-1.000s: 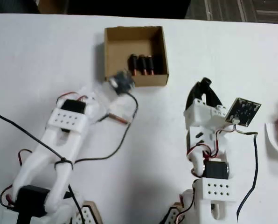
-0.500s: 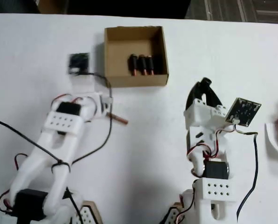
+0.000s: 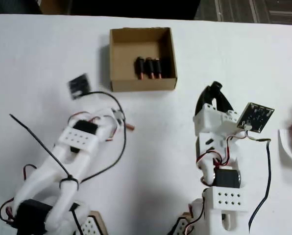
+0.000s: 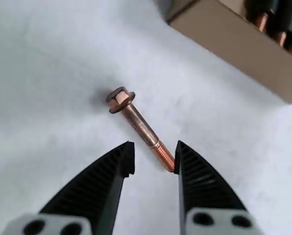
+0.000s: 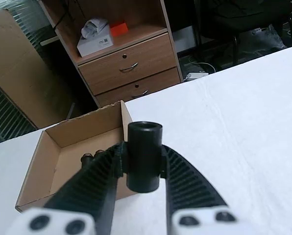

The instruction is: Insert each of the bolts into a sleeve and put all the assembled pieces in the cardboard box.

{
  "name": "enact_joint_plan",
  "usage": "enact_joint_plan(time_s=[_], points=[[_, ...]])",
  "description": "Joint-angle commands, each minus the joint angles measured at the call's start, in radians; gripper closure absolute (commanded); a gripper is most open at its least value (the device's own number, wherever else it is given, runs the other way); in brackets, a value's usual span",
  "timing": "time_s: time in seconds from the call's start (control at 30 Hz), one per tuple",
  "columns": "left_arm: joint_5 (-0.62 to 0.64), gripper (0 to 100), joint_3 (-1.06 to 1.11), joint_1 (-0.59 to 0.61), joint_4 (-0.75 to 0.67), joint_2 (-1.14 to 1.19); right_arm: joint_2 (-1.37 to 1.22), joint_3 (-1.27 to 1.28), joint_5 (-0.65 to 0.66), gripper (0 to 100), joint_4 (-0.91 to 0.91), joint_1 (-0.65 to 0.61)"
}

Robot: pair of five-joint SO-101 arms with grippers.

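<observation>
The left gripper is spread. The threaded end of a copper bolt sits between its fingertips, against 1 of them. The bolt lies flat on the white tabletop, near the box. The right gripper pinches a black sleeve upright, to the side of the box. 3 assembled pieces lie side by side inside the box.

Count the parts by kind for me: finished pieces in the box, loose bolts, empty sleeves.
Assembled pieces in the cardboard box: 3
Loose bolts: 1
Empty sleeves: 1, held in the right gripper
Total: 5
</observation>
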State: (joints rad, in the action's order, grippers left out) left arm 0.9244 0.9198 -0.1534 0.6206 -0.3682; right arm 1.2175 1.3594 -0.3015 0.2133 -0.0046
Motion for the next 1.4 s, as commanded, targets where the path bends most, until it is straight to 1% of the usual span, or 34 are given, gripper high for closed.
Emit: enact_joint_plan(time_s=[0.0, 0.07, 0.17, 0.33, 0.47, 0.63, 0.77, 1.13, 1.23, 1.37], points=[[0.163, 85, -0.004, -0.005, -0.020, -0.034, 0.031, -0.015, 0.003, 97.8, -0.024, -0.007], [0.186, 85, -0.010, -0.006, -0.023, -0.034, 0.031, -0.014, 0.003, 97.8, -0.024, -0.007], [0.186, 85, -0.002, -0.014, -0.061, -0.029, 0.031, -0.012, 0.003, 97.8, -0.022, -0.007], [0.199, 85, -0.053, -0.006, -0.100, 0.101, 0.031, -0.011, 0.002, 97.8, -0.022, -0.007], [0.242, 85, -0.163, -0.017, -0.015, 0.250, 0.031, -0.011, 0.002, 97.8, -0.022, -0.002], [0.270, 85, -0.295, -0.009, 0.087, 0.362, 0.031, -0.011, 0.002, 97.8, -0.022, -0.002], [0.278, 85, -0.348, -0.008, 0.094, 0.431, 0.031, -0.011, 0.002, 97.8, -0.022, -0.002], [0.278, 85, -0.366, -0.006, 0.109, 0.535, 0.031, -0.015, 0.003, 97.8, -0.022, -0.005], [0.256, 85, -0.427, -0.008, 0.196, 0.560, 0.031, -0.015, 0.003, 97.8, -0.022, -0.004], [0.048, 85, -0.562, -0.008, 0.345, 0.629, 0.031, -0.017, 0.003, 97.8, -0.022, -0.004]])
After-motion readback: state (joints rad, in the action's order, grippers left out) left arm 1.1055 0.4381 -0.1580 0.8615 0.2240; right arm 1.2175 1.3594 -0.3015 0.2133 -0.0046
